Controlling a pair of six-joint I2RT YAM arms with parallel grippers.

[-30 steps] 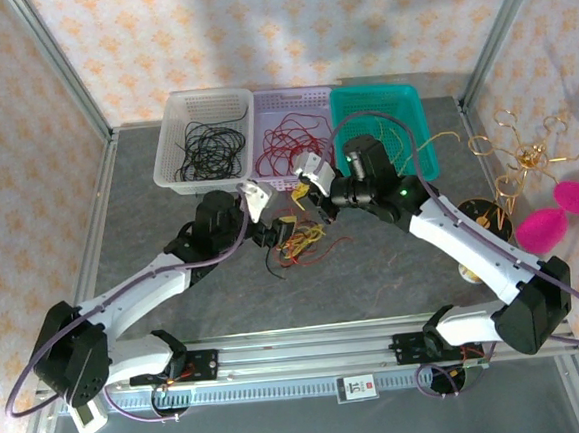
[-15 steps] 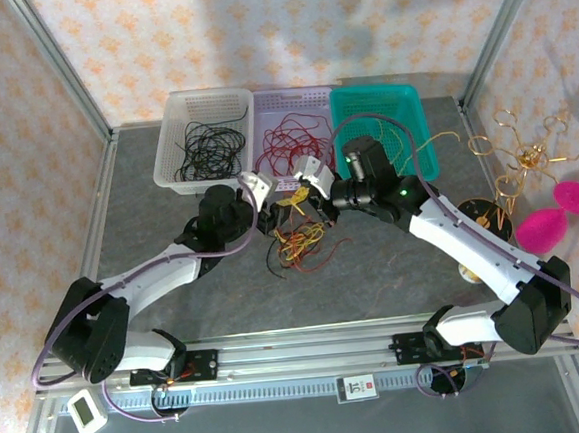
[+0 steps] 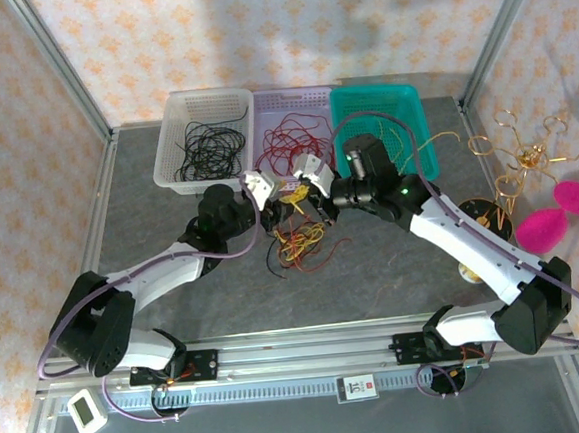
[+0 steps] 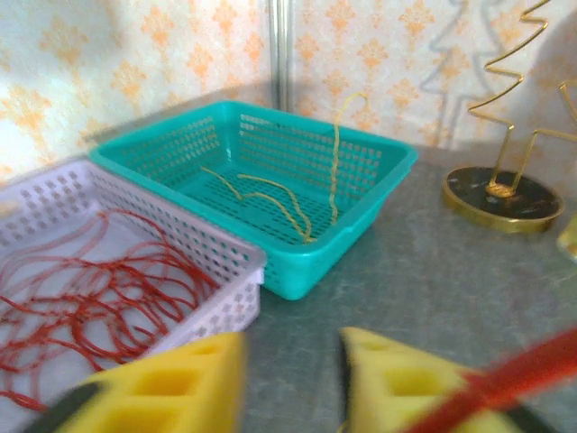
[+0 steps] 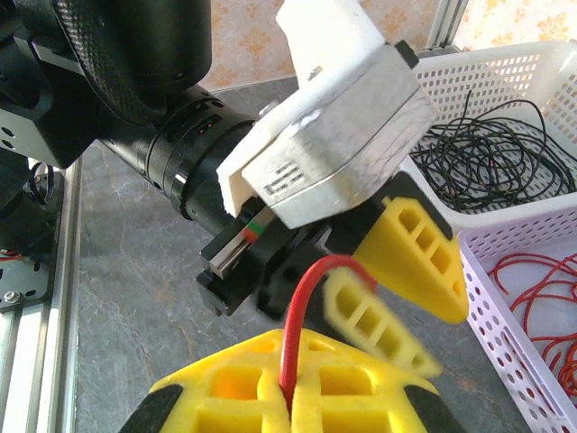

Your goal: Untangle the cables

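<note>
Mid-table, our right gripper [image 5: 287,401] pinches one thin red wire [image 5: 294,311] of the tangled red, yellow and black cables [image 3: 298,244], while our left gripper [image 4: 290,379] closes in beside it.

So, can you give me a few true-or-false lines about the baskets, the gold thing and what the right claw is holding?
1. The white basket holds black cables. True.
2. The teal basket is empty. False: yellow cables lie in it.
3. The right gripper pinches a red cable. True.
4. The gold ornament stands in a basket. False: it stands on the table.
</note>
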